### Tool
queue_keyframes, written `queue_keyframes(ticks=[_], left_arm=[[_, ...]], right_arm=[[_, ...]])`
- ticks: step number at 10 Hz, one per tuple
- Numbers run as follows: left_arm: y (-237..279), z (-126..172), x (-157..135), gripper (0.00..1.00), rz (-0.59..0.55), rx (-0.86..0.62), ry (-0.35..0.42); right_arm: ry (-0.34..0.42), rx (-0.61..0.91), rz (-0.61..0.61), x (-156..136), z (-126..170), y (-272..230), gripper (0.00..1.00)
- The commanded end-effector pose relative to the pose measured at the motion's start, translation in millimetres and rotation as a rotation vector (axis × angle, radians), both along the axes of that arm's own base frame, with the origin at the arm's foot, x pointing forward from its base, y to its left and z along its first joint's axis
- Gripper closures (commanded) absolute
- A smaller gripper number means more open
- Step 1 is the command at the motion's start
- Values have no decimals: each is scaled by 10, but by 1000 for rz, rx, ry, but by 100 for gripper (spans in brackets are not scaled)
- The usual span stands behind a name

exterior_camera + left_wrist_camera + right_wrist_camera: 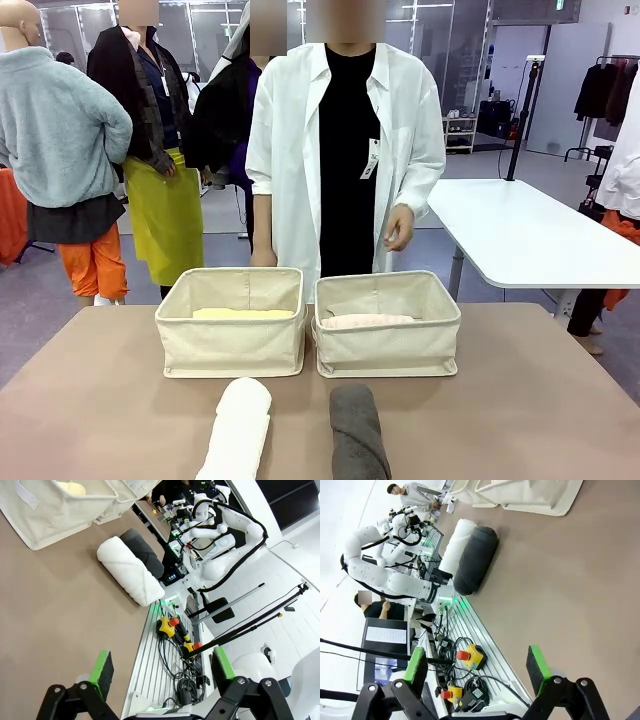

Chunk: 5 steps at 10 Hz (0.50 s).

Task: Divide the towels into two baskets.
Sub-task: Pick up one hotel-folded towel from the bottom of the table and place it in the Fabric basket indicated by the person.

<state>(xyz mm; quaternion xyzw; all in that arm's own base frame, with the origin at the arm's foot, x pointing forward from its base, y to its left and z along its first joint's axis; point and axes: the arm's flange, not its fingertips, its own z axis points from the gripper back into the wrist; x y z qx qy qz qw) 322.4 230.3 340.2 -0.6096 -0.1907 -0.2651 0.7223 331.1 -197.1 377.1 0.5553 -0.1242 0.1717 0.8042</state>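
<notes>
Two cream canvas baskets stand side by side mid-table: the left basket (232,335) holds a pale yellow towel (243,313), the right basket (388,338) a pale pink towel (366,321). In front of them lie a white rolled towel (238,430) and a dark grey rolled towel (357,430) at the near edge. In the left wrist view the white towel (129,570) lies ahead with the grey towel (142,551) behind it; my left gripper (162,670) is open and empty. In the right wrist view the grey towel (475,559) hides part of the white towel (456,541); my right gripper (476,664) is open and empty.
A person in a white coat (345,150) stands behind the baskets with one hand at the side and the other raised in front at waist height. A second white table (530,235) stands at the back right. Cables and yellow stop buttons (166,626) lie on the rail off the table's near edge.
</notes>
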Motion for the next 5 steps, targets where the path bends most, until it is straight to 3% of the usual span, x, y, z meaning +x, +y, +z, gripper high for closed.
queue_keyframes(ticks=[1,5], left_arm=[[3,26,-44,0,1,-9,-16],[3,26,-44,0,1,-9,-16]], right_arm=[[-28,-14,13,-98,75,14,0],[-28,-14,13,-98,75,14,0]])
